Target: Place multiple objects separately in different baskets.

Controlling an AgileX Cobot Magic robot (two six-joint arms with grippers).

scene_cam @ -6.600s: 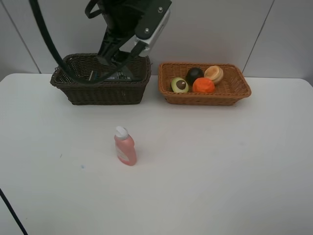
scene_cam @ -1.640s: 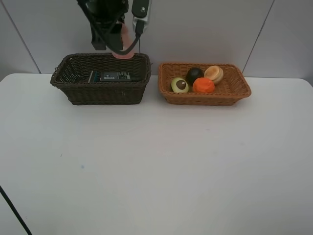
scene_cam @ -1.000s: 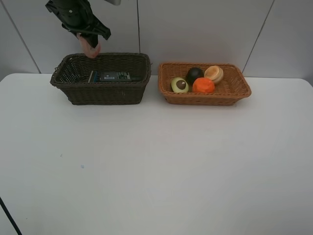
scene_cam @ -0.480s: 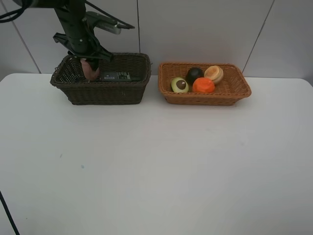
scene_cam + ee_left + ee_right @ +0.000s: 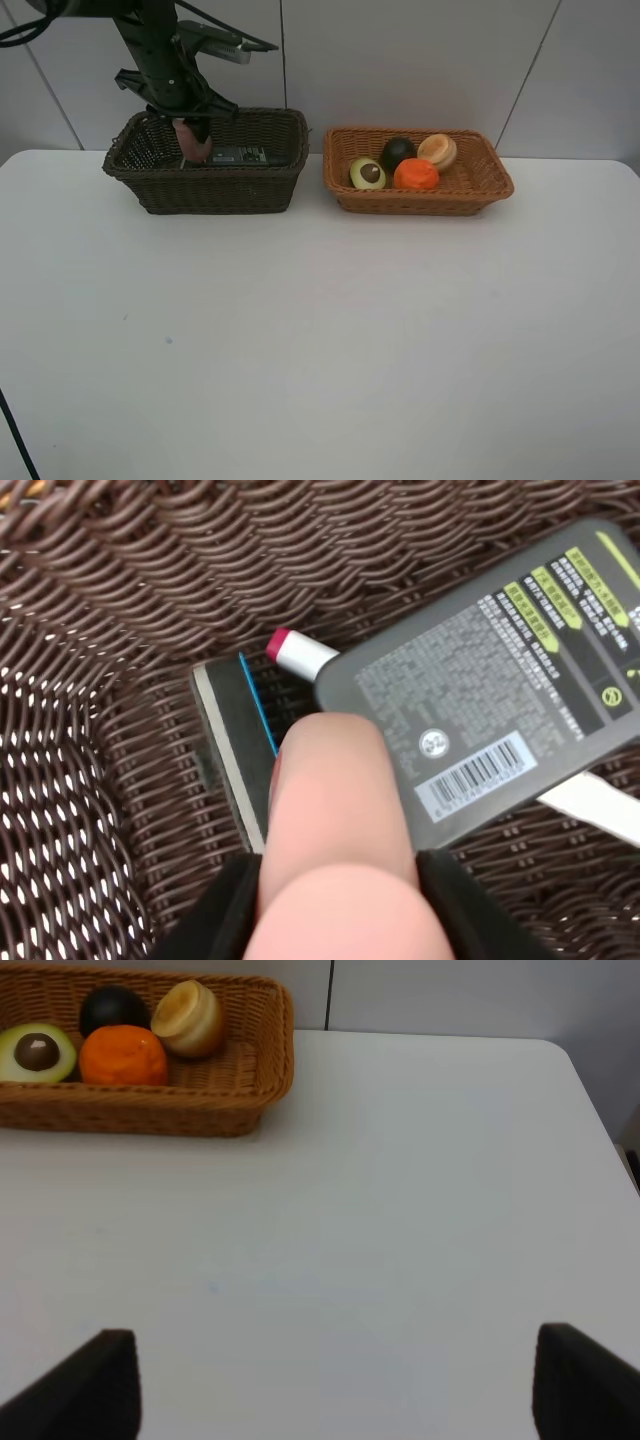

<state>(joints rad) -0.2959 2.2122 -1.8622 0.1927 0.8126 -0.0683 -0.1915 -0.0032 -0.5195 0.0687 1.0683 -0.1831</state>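
A white table (image 5: pixel 330 350) stands before pale panelled walls (image 5: pixel 420 60).

- Pink bottle (image 5: pixel 335 850): lower end cut off by the frame edge in the left wrist view; largely visible above the dark basket (image 5: pixel 205 185) wall in the high view.
- Marker (image 5: pixel 300 655): the pink tip and the white far end show; the middle lies under the dark pump bottle (image 5: pixel 480 695).
- Right fingers (image 5: pixel 100 1385): cropped at the frame edge.

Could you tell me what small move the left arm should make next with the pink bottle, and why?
Probably open the left claw fully. The pink bottle it grips is already down inside the dark brown basket, over the black flat device and marker.
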